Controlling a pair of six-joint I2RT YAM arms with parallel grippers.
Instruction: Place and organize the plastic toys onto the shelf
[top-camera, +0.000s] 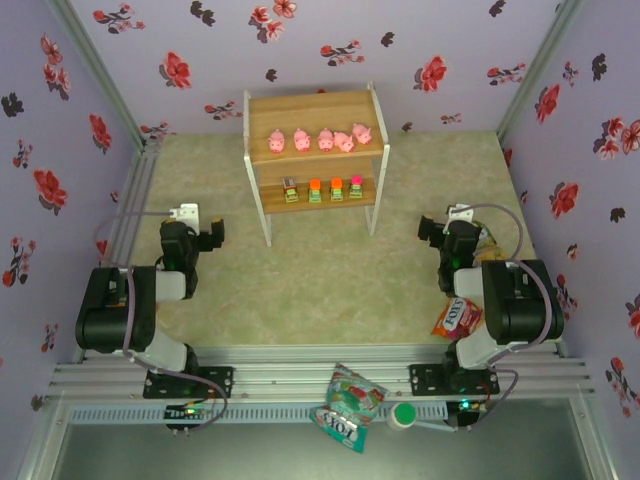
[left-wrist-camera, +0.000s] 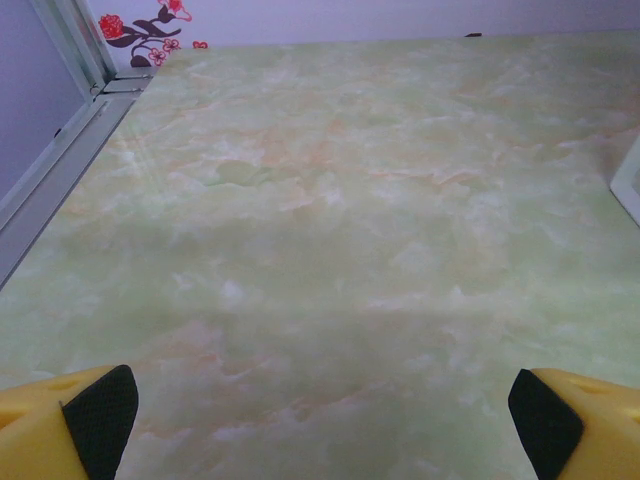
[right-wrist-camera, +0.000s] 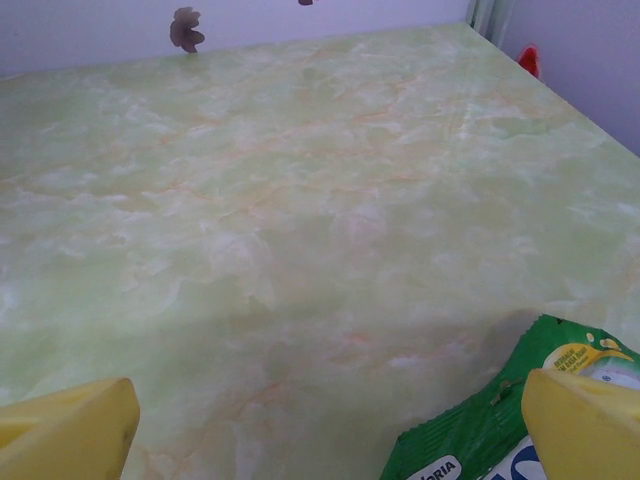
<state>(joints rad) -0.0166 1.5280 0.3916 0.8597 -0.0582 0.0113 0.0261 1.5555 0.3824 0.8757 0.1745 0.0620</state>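
Note:
The shelf (top-camera: 262, 108) stands at the middle back of the table. Several pink pig toys (top-camera: 325, 140) line its top board in a row. Several blocky toys (top-camera: 314, 190) with grey, orange and pink tops stand side by side on its lower board. My left gripper (top-camera: 213, 235) hovers left of the shelf, low over the table. In the left wrist view the left gripper (left-wrist-camera: 320, 430) is open, with bare table between its fingertips (left-wrist-camera: 100, 420). My right gripper (top-camera: 432, 232) sits right of the shelf. In the right wrist view the right gripper (right-wrist-camera: 325, 430) is open and holds nothing.
A green snack bag (right-wrist-camera: 480, 440) lies beside my right finger. An orange snack bag (top-camera: 457, 318) rests by the right arm's base. Another bag (top-camera: 347, 400) and a green round object (top-camera: 403, 415) lie on the front rail. A white shelf leg (left-wrist-camera: 628, 180) stands at the right edge.

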